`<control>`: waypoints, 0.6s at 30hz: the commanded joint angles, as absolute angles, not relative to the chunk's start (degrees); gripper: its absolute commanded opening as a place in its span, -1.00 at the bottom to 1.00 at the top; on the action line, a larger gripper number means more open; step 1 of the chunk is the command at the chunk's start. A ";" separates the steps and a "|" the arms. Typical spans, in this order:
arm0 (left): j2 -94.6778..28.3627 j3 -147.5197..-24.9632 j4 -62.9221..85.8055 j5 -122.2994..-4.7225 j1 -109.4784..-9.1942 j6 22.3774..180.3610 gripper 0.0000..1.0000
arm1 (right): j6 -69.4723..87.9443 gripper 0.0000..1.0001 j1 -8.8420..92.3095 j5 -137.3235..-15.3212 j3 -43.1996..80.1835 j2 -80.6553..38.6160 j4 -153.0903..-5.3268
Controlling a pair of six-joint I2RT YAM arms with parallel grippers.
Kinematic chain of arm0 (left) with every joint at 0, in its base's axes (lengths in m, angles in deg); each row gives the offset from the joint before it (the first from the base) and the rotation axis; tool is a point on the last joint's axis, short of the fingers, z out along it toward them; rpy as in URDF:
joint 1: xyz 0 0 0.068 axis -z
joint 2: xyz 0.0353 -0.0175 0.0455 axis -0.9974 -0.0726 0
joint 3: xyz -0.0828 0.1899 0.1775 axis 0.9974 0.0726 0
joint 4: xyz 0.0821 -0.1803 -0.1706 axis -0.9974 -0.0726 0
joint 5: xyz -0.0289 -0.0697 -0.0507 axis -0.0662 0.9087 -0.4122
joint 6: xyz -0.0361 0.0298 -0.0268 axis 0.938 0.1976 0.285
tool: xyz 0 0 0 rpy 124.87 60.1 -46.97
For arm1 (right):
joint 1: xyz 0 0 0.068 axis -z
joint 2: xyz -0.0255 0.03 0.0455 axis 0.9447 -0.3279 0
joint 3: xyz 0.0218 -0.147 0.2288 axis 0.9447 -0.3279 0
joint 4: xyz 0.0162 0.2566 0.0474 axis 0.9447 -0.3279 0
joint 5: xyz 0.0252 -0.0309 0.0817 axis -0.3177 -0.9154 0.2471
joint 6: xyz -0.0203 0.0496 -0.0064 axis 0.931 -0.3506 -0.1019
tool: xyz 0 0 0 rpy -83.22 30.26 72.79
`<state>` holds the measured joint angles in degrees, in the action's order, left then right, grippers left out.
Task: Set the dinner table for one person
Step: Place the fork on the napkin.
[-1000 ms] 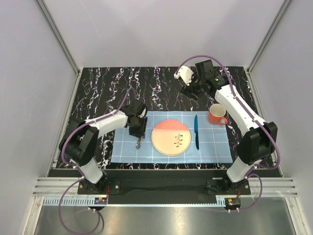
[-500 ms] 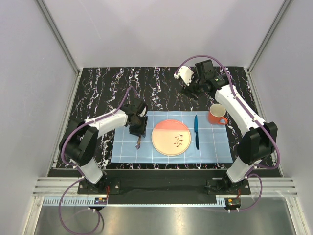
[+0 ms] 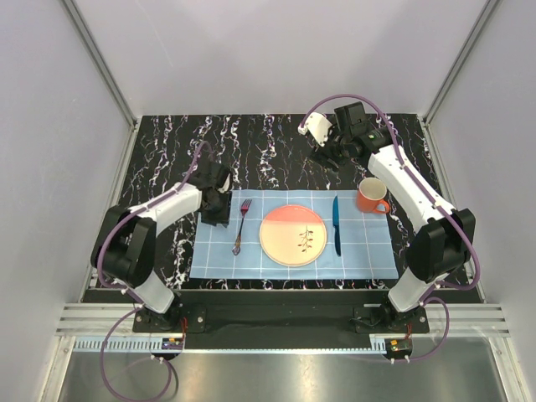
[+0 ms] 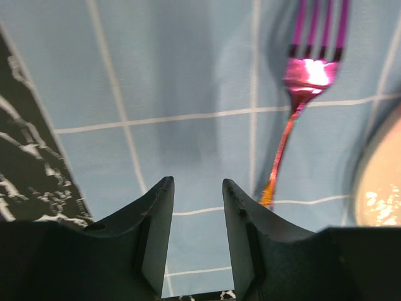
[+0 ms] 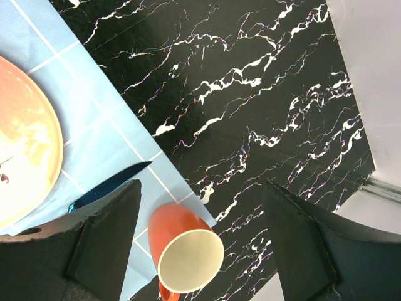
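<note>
- Located dinner table (image 3: pixel 276 151), a large rectangular black top w/ white and purplish marble-like streaks, beneath all other items and beyond both arm bases.
- Found light-blue checked cloth mat (image 3: pixel 368 251) lying flat on table's near-centre portion.
- Found round peach-pink plate (image 3: pixel 276 219) at approx. mat centre, w/ a dark sprig motif on its face.
- Found metallic magenta fork (image 3: pixel 241 224) flat on mat, just left of plate w/o touching it, tines toward far side.
- Found blue knife (image 3: pixel 336 224) flat on mat, just right of plate, tip toward far side.
- Found orange mug (image 3: pixel 369 195) upright at mat's far right corner, mouth up.
- Saw L gripper (image 4: pixel 197 183) over mat's left margin, beside fork w/o contact; jaws set a little apart, only mat visible btwn them.
- Saw R gripper (image 5: pixel 202 185) raised over table's far portion, beyond mat; jaws spread wide, gripping nothing.
</note>
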<state>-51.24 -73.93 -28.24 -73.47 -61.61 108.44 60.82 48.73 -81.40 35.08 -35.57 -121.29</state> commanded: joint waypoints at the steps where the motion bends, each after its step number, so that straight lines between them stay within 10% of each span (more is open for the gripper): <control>1: -48.02 -70.60 -28.02 -72.58 -62.37 104.74 -0.17 | 61.23 0.68 47.92 -81.50 36.63 -33.10 -119.48; 18: -58.56 -71.47 -29.07 -61.14 -62.02 97.35 0.02 | 61.32 0.58 47.75 -82.21 39.10 -33.54 -119.31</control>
